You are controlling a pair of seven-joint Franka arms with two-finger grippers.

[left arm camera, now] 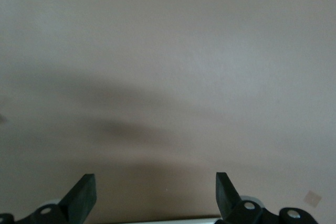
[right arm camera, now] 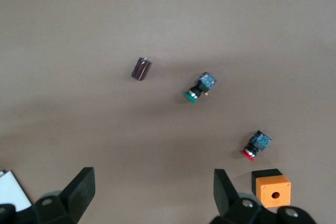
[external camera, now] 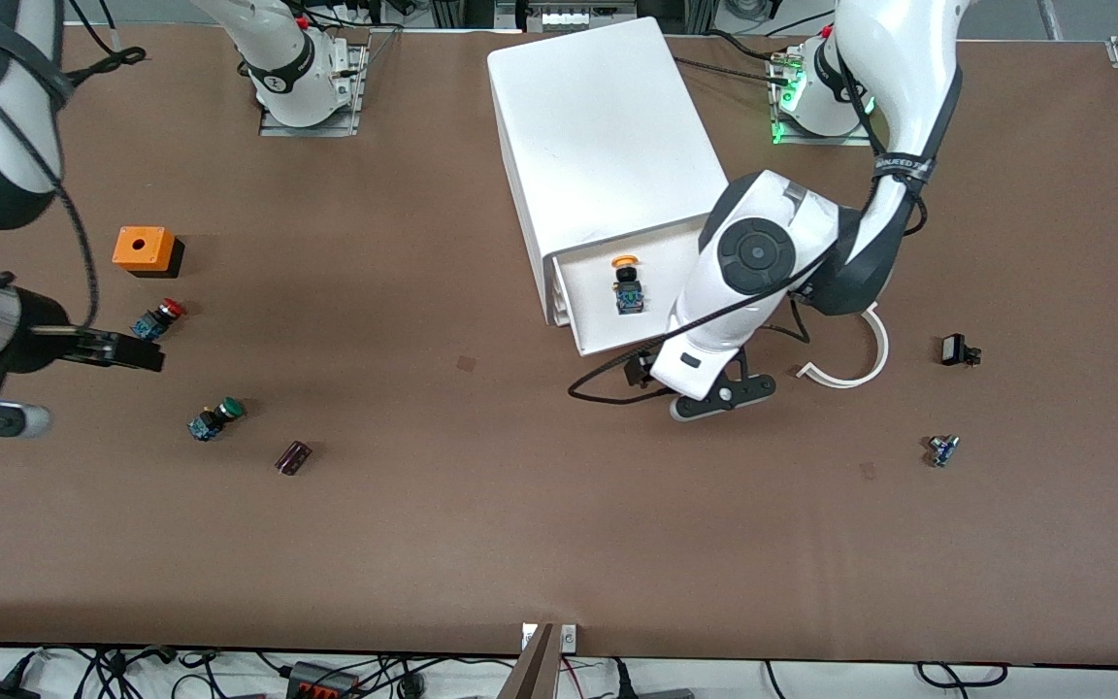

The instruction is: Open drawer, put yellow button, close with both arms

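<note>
The left pincer [left arm camera: 155, 195] is empty, its two fingers spread wide, and it is well above the bare tabletop [external camera: 540, 505] just in front of the open drawer [external camera: 590, 330]; in the left wrist view a thin white edge shows between the fingers, probably the drawer's front rim. The right pincer [right arm camera: 153, 192] is also spread wide and holds nothing; it moves over the right arm's end of the tabletop, above the red button [right arm camera: 255, 146], the green button [right arm camera: 199, 87], a small dark block [right arm camera: 140, 68] and an orange box [right arm camera: 272, 191]. The yellow button [external camera: 628, 284] lies inside the drawer, its cap toward the cabinet [external camera: 608, 146], and nothing touches it. So I judge that the opening and the placing are done. What is left is the closing: the drawer stands pulled out from the cabinet, and the task asks both arms for this push. The left arm seems well placed for it, but the right arm is well apart from the drawer. A white curved piece [external camera: 855, 364] lies on the tabletop beside the left arm.
</note>
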